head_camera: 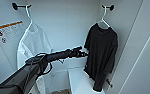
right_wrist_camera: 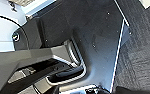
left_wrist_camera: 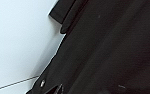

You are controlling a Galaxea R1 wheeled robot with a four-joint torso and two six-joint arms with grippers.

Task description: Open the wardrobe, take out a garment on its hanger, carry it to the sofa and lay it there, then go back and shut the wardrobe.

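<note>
The wardrobe (head_camera: pixel 66 22) stands open; the black garment (head_camera: pixel 101 52) hangs on its hanger (head_camera: pixel 104 17) from the right-hand hook, a white T-shirt (head_camera: pixel 32 45) to the left. The left end effector (head_camera: pixel 82 53) touches the garment's left edge; I cannot tell whether it is wide or narrow. Judged best: rise toward the hanger's hook before gripping, not the cloth.

A white short-sleeved T-shirt (head_camera: pixel 32 42) hangs on its own thin white hanger (head_camera: pixel 28 12) from a black wall hook (head_camera: pixel 16 6) — just beside it, an orange-banded warning label (head_camera: pixel 8 31) sticks to the wall. Dark grey carpet (right_wrist_camera: pixel 141 50) covers the floor.
</note>
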